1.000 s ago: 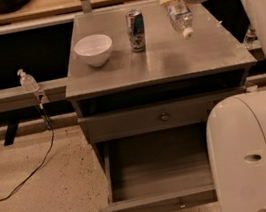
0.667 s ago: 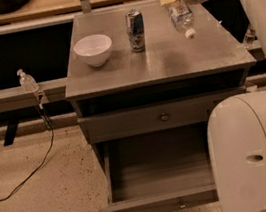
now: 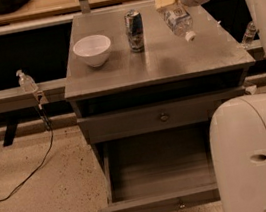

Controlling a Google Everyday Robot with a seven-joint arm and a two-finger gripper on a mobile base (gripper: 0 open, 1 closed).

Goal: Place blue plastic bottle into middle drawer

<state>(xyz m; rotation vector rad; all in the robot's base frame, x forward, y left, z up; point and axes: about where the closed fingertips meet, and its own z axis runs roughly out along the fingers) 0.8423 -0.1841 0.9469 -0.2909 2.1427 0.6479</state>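
My gripper [image 3: 166,0] is shut on the blue plastic bottle [image 3: 178,20], a small clear bottle with a white-and-blue label. It hangs tilted, white cap down and to the right, a little above the right rear of the cabinet top [image 3: 166,59]. The middle drawer [image 3: 157,177], the cabinet's lowest, stands pulled open below, a deep grey tray with a tiny knob on its front. The bottle is well above and behind the drawer.
A white bowl [image 3: 92,50] and an upright blue-silver can [image 3: 133,24] stand on the cabinet top. A shut drawer with a round knob [image 3: 164,117] sits above the open one. Small pump bottles [image 3: 26,81] stand on a ledge at left. My white base [image 3: 256,158] fills the lower right.
The gripper and bottle have shifted only slightly; nothing else has moved.
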